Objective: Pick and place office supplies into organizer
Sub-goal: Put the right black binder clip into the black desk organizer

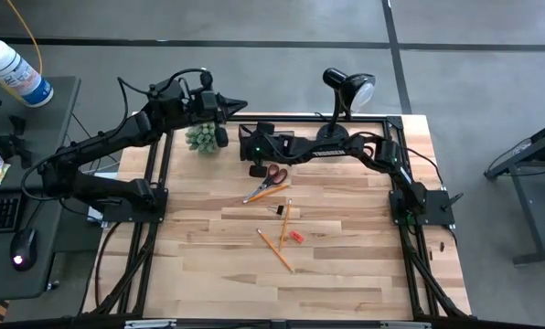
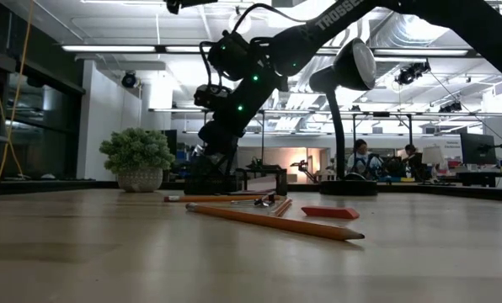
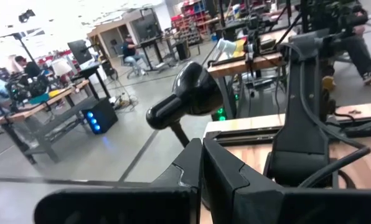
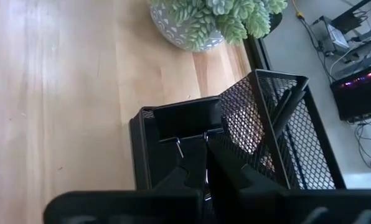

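Observation:
The black organizer [image 4: 173, 124] stands at the far side of the table beside the plant. It has a low compartment and a taller mesh one [image 4: 279, 143] with a dark pen in it. My right gripper [image 4: 205, 163] is shut on a small wire-handled clip [image 4: 178, 148] over the low compartment. It also shows in the high view [image 1: 251, 151]. Orange-handled scissors [image 1: 271, 175], pencils [image 1: 274, 249], a red eraser [image 1: 295, 236] and another small clip [image 1: 277, 210] lie on the table. My left gripper [image 3: 201, 152] is shut on nothing, raised at the far left. My right gripper has the clip at its fingertips; the clip's black body shows beyond them, with its wire handles. The fingers slant down from the table's right side. The clip sits at the low compartment's mouth; whether it rests on the organizer I cannot tell.
A green plant in a pot [image 1: 202, 139] stands just left of the organizer. A black desk lamp [image 1: 346, 91] stands at the far edge, close behind my right arm. The table's near end [image 1: 282, 292] is bare wood.

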Controlling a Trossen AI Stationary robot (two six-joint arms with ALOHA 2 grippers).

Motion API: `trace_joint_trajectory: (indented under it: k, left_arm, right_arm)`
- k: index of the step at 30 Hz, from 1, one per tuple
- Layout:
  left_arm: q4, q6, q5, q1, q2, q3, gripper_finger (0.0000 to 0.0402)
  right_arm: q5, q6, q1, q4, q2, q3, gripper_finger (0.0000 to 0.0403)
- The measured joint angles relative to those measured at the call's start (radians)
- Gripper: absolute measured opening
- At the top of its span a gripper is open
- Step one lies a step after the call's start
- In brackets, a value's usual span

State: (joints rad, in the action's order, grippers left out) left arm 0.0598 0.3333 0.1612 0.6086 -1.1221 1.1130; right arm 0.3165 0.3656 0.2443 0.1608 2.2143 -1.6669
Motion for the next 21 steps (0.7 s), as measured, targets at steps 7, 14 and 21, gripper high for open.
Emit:
trace_joint_trajectory:
  k: [7,14,21]
  left_arm:
    - [0.021,0.001,0.011,0.0,-0.001,0.0,0.0003]
    - [0.028,0.034,0.01,0.0,-0.001,0.0,0.0003]
    - [0.018,0.055,-0.023,0.0,-0.001,0.0,0.0003]
  right_arm:
    - [0.008,-0.032,-0.004,0.003,0.0,0.0,0.0]
    - [0.012,-0.051,-0.004,-0.011,0.0,0.0,0.0]
    - [0.019,-0.052,-0.004,-0.001,0.0,0.0,0.0]
